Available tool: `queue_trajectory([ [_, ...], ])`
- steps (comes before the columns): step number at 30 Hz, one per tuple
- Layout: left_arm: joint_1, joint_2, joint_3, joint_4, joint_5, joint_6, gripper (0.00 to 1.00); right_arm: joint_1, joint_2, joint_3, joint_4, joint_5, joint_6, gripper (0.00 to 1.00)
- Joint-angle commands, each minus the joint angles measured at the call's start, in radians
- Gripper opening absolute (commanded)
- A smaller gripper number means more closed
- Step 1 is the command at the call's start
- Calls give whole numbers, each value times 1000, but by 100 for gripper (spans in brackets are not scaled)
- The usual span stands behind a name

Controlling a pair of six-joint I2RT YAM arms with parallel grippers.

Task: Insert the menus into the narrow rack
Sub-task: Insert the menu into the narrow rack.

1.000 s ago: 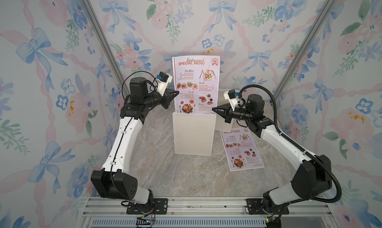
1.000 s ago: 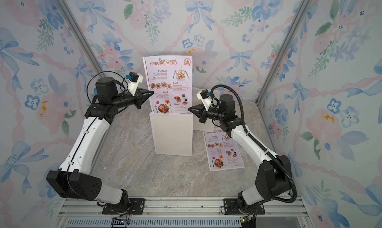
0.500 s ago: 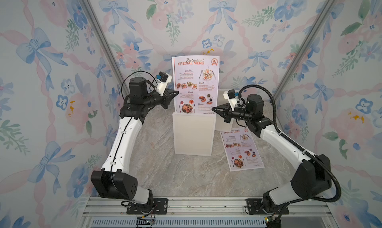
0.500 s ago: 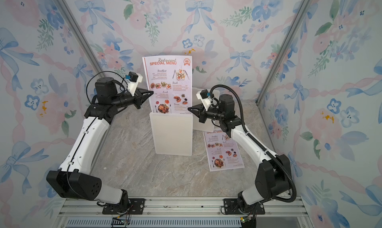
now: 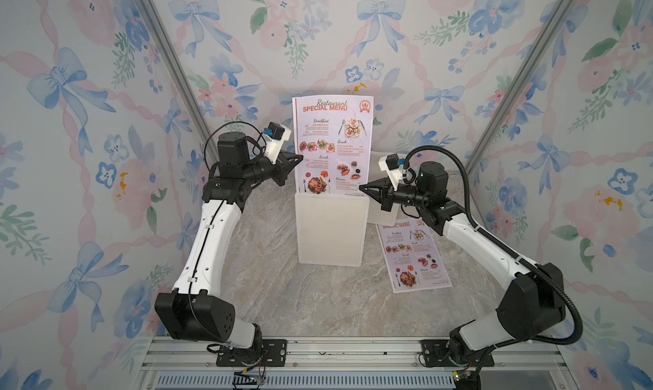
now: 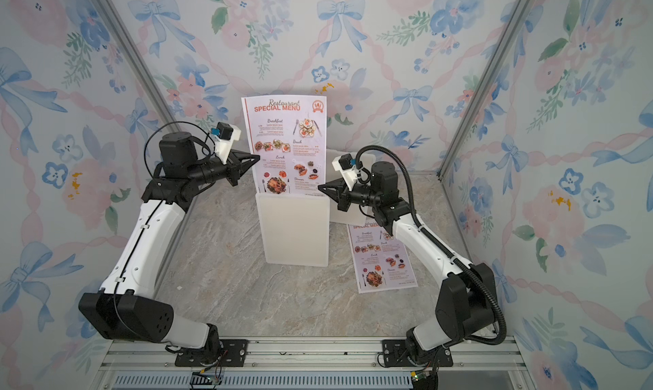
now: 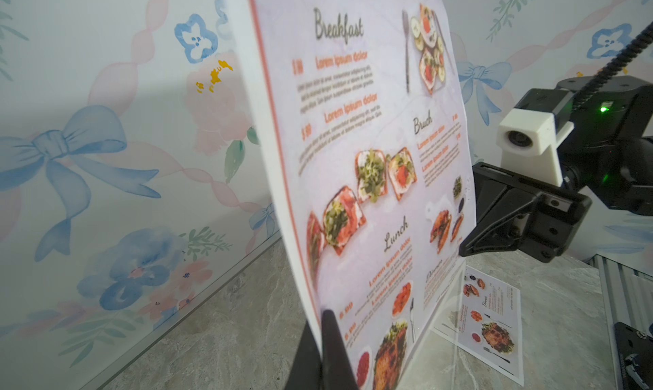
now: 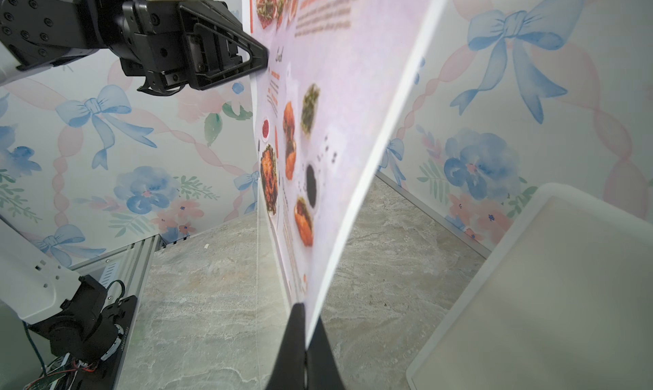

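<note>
Paper this limp folds if pinched at one spot, so I hold the menu [image 5: 334, 144] upright between both tools. My left gripper [image 5: 300, 157] is clamped on its left edge about halfway up, and my right gripper [image 5: 361, 187] is clamped on its right edge lower down, near the corner. The two grips keep the sheet stretched flat and its bottom edge level over the rack [image 5: 330, 229], whose slot looks too narrow for a bowed sheet. That bottom edge sits right at the rack's mouth; I cannot tell whether it has entered the slot. I judge that the low right-hand grip steers the corner in, and that it will have to let go or slide up before the sheet can sink much. The second menu [image 5: 413, 257] lies flat on the table [image 5: 275, 300], just right of the rack and partly under my right arm, not yet touched. At most half the task is under way. Against a second ago, nothing visibly differs: the sheet stands at the same height, both grippers pinch the same spots, and the flat menu has not shifted.
</note>
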Motion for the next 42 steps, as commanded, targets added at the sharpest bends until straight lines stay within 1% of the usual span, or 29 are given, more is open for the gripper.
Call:
queue_trajectory([
  [1, 15, -36, -10, 40, 1, 16, 0, 1, 2, 16, -47, 19, -21, 1],
  [5, 12, -38, -19, 42, 7, 14, 0, -4, -10, 8, -69, 19, -43, 1],
  [6, 11, -38, -19, 41, 11, 15, 0, -6, -14, 6, -69, 50, -43, 1],
  [14, -12, -31, -17, 42, 10, 16, 0, -17, -33, -5, -103, 47, -59, 1],
  [16, -14, -33, -18, 42, 10, 17, 0, -18, -35, -6, -113, 43, -62, 9],
  [19, -17, -32, -16, 43, 21, 21, 0, -20, -30, 8, -111, 36, -57, 27],
  [21, -21, -33, -20, 44, 40, 29, 0, -20, -19, 39, -114, 35, -48, 42],
  [23, -26, -36, -24, 43, 44, 38, 0, -20, -2, 71, -125, -4, -40, 50],
  [24, -28, -36, -26, 44, 46, 39, 0, -20, 6, 87, -132, -7, -38, 51],
  [27, -29, -34, -27, 44, 51, 39, 0, -18, 15, 111, -118, -10, -35, 51],
  [32, -29, -38, -38, 45, 56, 40, 0, -18, 33, 139, -95, -11, -18, 48],
  [37, -28, -53, -71, 44, 55, 43, 0, -18, 47, 155, -61, 6, -4, 43],
  [42, -29, -62, -89, 44, 51, 46, 0, -18, 59, 173, -49, 7, 11, 34],
])
